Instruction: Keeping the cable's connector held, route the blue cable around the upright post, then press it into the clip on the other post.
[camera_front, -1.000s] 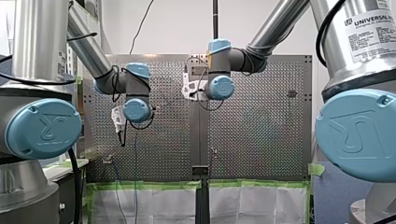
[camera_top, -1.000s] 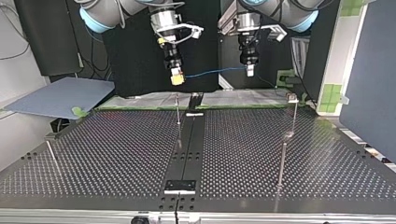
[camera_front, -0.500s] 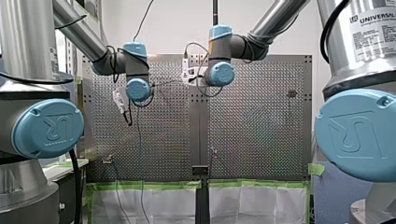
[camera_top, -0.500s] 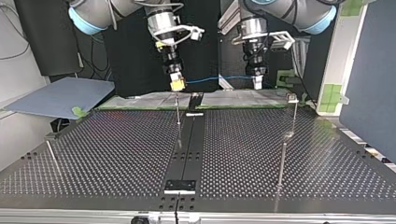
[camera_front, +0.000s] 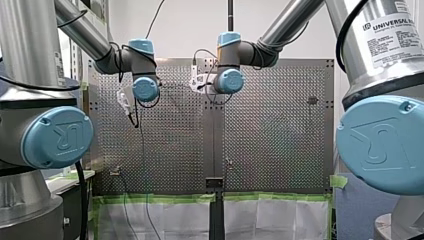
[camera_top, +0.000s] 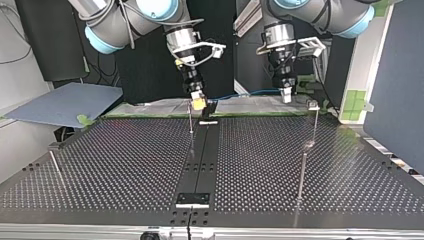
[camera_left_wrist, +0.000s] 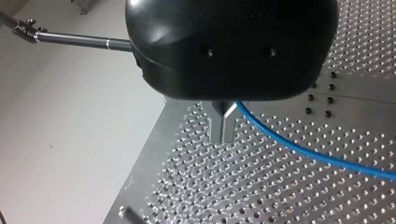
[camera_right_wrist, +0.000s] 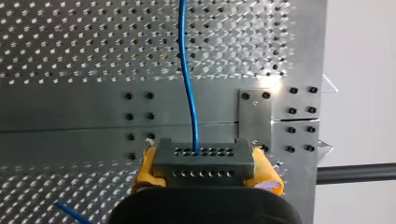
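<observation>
In the right wrist view my right gripper (camera_right_wrist: 205, 173) is shut, its yellow pads clamping a grey connector block (camera_right_wrist: 203, 157). The blue cable (camera_right_wrist: 187, 84) runs straight out of that block over the perforated table. In the top view the same gripper (camera_top: 198, 102) hangs just above the thin middle post (camera_top: 190, 117). My left gripper (camera_left_wrist: 224, 133), black with metal fingers, is shut on the blue cable (camera_left_wrist: 303, 149) further along. In the top view it (camera_top: 286, 95) hangs left of the clip-topped post (camera_top: 314, 106). The cable (camera_top: 245, 93) runs fairly straight between the two grippers.
Two more thin posts stand on the table, one near the top view's right (camera_top: 302, 170) and one at its left edge (camera_top: 54, 161). A dark centre strip with a small plate (camera_top: 193, 199) runs down the table. Green tape and white sheeting (camera_top: 250, 106) line the far edge.
Both grippers have come down toward the table in the top view. My right gripper moved over the middle post; my left moved rightwards toward the clip post. The cable is lower.
</observation>
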